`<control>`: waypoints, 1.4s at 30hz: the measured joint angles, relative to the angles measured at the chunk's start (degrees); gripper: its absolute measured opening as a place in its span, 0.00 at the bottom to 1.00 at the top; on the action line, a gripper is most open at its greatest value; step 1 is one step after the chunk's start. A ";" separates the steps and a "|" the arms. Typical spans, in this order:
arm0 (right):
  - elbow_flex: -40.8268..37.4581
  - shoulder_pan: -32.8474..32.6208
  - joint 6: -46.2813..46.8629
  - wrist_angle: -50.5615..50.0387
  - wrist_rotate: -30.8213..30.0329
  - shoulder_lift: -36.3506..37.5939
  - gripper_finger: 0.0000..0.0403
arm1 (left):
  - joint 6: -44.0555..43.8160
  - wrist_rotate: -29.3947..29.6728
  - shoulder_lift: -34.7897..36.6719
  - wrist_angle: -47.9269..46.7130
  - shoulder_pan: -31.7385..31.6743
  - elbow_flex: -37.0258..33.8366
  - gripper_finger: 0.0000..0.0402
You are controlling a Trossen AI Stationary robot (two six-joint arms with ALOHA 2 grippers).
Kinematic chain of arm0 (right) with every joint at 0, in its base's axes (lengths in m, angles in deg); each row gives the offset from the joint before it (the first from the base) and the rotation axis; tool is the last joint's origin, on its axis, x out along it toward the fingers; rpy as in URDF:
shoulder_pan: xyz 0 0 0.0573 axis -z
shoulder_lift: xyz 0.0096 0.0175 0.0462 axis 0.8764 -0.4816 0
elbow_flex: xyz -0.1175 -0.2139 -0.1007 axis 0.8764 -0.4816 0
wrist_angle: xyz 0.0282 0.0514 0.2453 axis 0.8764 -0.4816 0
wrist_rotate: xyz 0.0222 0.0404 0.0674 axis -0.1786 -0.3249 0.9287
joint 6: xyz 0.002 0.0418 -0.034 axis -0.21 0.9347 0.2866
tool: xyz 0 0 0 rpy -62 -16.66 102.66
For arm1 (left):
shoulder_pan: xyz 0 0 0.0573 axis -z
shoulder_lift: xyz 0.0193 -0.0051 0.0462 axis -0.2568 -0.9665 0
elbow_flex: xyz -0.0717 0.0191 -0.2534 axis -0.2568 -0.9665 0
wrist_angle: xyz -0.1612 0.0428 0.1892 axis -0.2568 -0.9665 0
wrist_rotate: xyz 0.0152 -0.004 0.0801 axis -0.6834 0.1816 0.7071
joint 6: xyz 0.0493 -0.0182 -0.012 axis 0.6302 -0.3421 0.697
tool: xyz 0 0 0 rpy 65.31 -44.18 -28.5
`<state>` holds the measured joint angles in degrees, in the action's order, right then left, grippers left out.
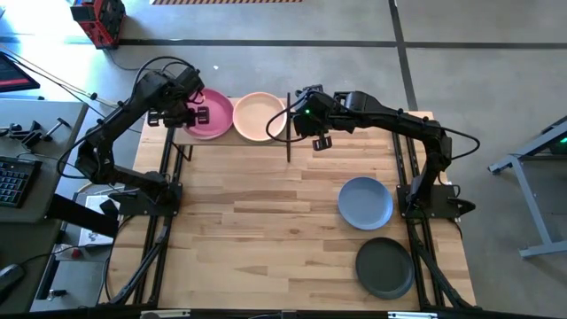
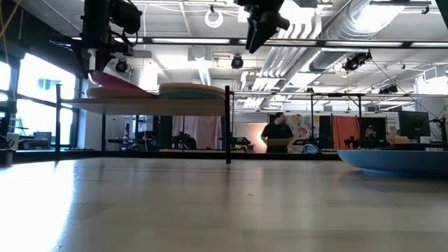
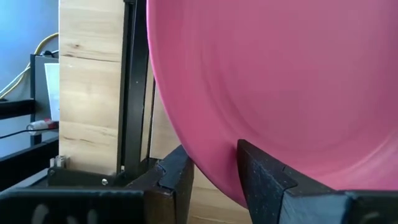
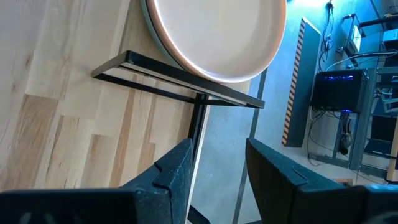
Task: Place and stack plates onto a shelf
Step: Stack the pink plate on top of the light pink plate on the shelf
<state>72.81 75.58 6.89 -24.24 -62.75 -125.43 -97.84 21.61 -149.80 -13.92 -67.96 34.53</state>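
Left end effector [image 1: 197,115] clenched on the rim of the magenta plate [image 1: 211,113], tilted over the shelf's [image 2: 140,105] left stack; right end effector [image 1: 321,138] released, just right of the shelf. You'd treat plates as stiff, light, slippery; pinch the rim. Stack counts on the shelf hidden; blue plate [image 1: 365,202] and charcoal plate [image 1: 384,267] wait on the bench [image 1: 266,221].

Two dark jointed arms [image 1: 115,124], black cables (looped), blocky blk hands [image 1: 196,114]
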 joint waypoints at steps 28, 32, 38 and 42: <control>0.00 0.00 0.00 0.03 0.01 0.00 0.33 | -2.23 -6.29 5.68 0.39 0.33 0.00 0.27; 0.00 0.00 0.00 0.03 0.01 0.00 0.33 | -1.58 -5.20 5.69 0.44 1.39 0.00 0.27; 0.01 0.00 0.00 0.03 0.01 0.00 0.33 | -2.16 -3.00 5.99 0.95 0.98 0.00 0.27; 0.00 0.00 0.00 0.03 0.01 0.00 0.33 | -2.54 -3.02 5.99 1.50 0.98 0.00 0.28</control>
<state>72.81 75.58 6.89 -24.21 -62.74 -125.43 -100.38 18.59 -143.81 -12.41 -66.97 34.53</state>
